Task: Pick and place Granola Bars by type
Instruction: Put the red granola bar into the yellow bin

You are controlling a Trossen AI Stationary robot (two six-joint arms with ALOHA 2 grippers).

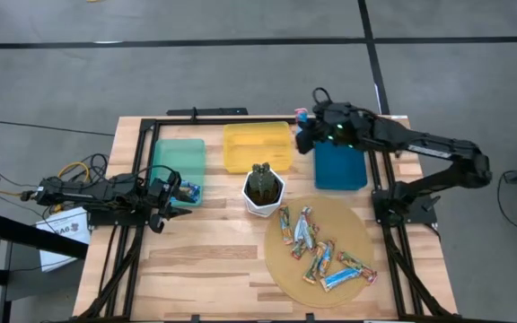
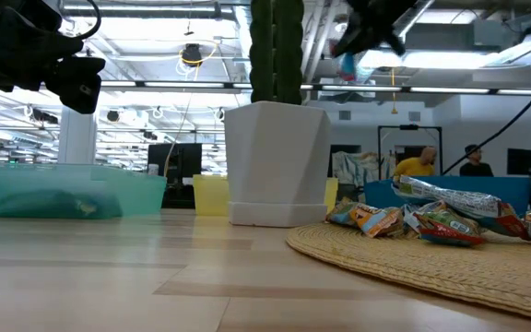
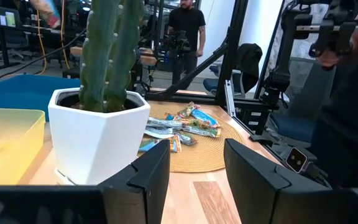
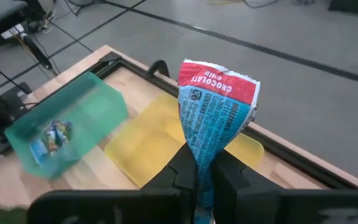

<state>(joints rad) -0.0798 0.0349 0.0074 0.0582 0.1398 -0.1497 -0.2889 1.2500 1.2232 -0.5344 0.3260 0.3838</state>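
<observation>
Right hand (image 4: pixel 199 171), raised above the blue bin (image 1: pixel 339 167), pinches a granola bar (image 4: pixel 215 118); left hand (image 3: pixel 194 168) gapes.

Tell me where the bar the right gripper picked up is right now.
The blue and red bar is pinched in the right gripper, held in the air at the table's far edge, between the yellow bin and the blue bin.

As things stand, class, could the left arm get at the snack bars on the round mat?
Probably yes, directly. The left gripper, open and empty, sits by the green bin, and the potted cactus stands beside its path to the bars on the mat; it would not have to go around.
</observation>
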